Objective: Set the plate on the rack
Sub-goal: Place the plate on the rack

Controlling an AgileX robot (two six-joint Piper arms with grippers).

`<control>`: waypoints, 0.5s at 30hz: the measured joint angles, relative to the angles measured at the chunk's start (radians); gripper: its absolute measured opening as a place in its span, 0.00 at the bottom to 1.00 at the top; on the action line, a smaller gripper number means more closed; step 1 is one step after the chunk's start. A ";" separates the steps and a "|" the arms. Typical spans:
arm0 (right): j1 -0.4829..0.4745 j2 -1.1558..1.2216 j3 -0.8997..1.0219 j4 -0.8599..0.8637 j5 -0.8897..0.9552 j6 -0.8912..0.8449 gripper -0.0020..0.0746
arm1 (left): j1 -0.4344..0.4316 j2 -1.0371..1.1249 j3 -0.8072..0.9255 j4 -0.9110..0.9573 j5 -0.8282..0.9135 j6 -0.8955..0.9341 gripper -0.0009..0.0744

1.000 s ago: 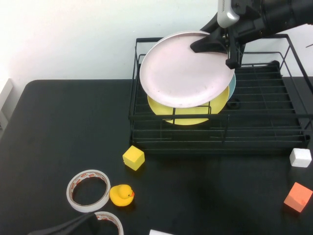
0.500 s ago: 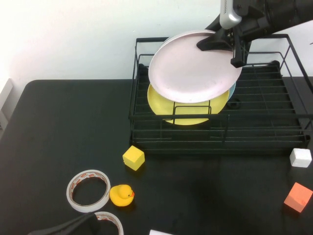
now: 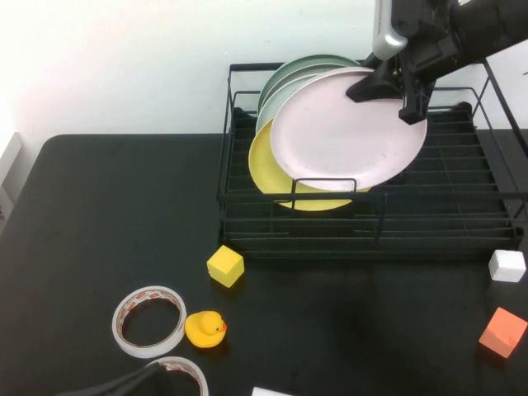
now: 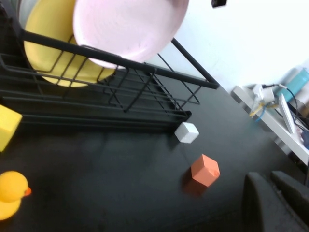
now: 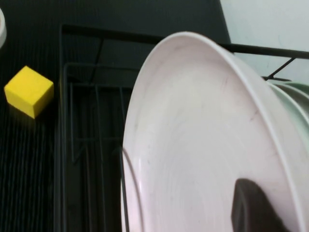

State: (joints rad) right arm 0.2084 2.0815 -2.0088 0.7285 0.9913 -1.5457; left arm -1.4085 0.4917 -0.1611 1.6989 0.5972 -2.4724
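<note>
My right gripper clamps the plate's top rim, holding it tilted over the rack. My left gripper is shut, holding nothing.

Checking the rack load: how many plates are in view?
5, more may hide behind. The right gripper holds the plate over the rack; a yellow plate and three greenish plates behind. Left gripper: table's near edge.
</note>
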 joint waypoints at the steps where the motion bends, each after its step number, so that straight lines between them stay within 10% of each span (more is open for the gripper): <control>1: 0.000 0.000 0.000 0.000 0.000 0.002 0.19 | 0.000 0.000 0.000 0.000 -0.009 0.000 0.01; 15: 0.000 0.000 0.000 0.092 0.008 0.014 0.39 | 0.000 0.000 0.000 0.000 -0.068 0.000 0.01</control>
State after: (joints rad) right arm 0.2084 2.0815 -2.0088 0.8206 0.9994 -1.5314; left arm -1.4085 0.4917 -0.1611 1.6989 0.5289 -2.4724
